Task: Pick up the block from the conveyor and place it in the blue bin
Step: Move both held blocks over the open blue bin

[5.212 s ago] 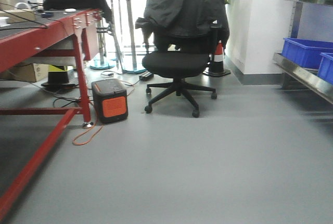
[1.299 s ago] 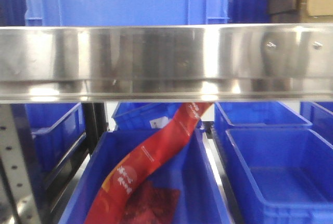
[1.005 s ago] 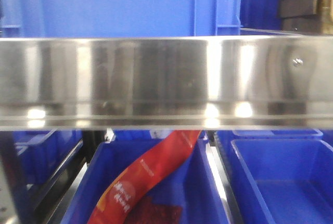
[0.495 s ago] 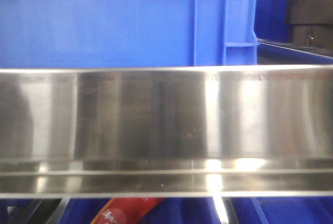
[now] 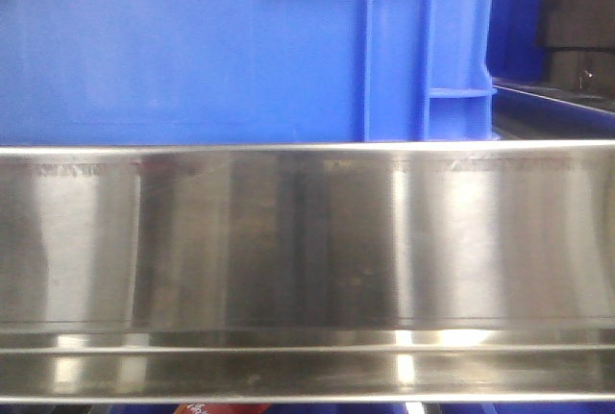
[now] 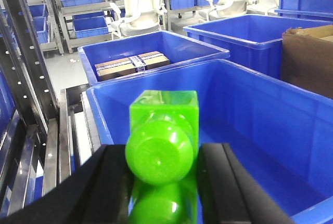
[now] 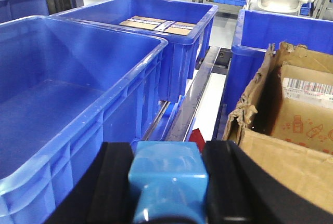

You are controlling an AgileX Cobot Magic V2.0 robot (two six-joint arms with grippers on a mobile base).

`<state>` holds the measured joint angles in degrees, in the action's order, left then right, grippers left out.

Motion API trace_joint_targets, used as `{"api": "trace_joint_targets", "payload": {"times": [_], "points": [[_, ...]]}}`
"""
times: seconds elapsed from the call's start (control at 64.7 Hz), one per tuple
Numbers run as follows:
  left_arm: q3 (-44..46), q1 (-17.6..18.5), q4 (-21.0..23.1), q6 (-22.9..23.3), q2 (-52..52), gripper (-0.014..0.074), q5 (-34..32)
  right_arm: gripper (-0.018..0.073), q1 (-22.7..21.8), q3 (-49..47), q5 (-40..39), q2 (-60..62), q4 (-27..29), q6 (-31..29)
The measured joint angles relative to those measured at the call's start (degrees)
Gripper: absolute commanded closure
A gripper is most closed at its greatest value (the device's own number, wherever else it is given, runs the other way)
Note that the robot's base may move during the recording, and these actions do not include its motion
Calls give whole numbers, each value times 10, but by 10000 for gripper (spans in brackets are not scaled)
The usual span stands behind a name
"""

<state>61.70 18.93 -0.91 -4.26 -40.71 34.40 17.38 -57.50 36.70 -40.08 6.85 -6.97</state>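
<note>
In the left wrist view a bright green block [image 6: 162,130] sits between the black fingers of my left gripper [image 6: 164,154], which is shut on it. It hangs over the near rim of the large blue bin [image 6: 270,115], whose inside shows nothing. The right wrist view shows my right gripper [image 7: 169,154] shut on a light blue block [image 7: 167,174], just right of the blue bin's [image 7: 104,104] outer wall. The front view fills with the blue bin's ribbed wall [image 5: 192,49]. The conveyor is out of view.
A stainless shelf rail [image 5: 307,241] spans the front view under the bin. Behind stands another blue bin holding cartons [image 6: 132,63]. A torn cardboard box [image 7: 291,130] stands right of my right gripper. Rack uprights [image 6: 26,68] rise at left, and white chairs [image 6: 140,0] stand further back.
The front view has closed in on the shelf: rail and bin wall loom larger, and the lower bins and red wrapper have almost slid out below. Earlier it faced open floor.
</note>
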Motion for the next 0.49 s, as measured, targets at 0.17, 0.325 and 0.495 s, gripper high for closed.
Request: {"api": "trace_joint_targets", "payload": {"times": [0.17, 0.325, 0.495], "points": [[0, 0, 0, 0, 0, 707, 0, 709, 0, 0, 0, 0, 0, 1], [0, 0, 0, 0, 0, 707, 0, 709, 0, 0, 0, 0, 0, 1], [0, 0, 0, 0, 0, 707, 0, 709, 0, 0, 0, 0, 0, 0]]}}
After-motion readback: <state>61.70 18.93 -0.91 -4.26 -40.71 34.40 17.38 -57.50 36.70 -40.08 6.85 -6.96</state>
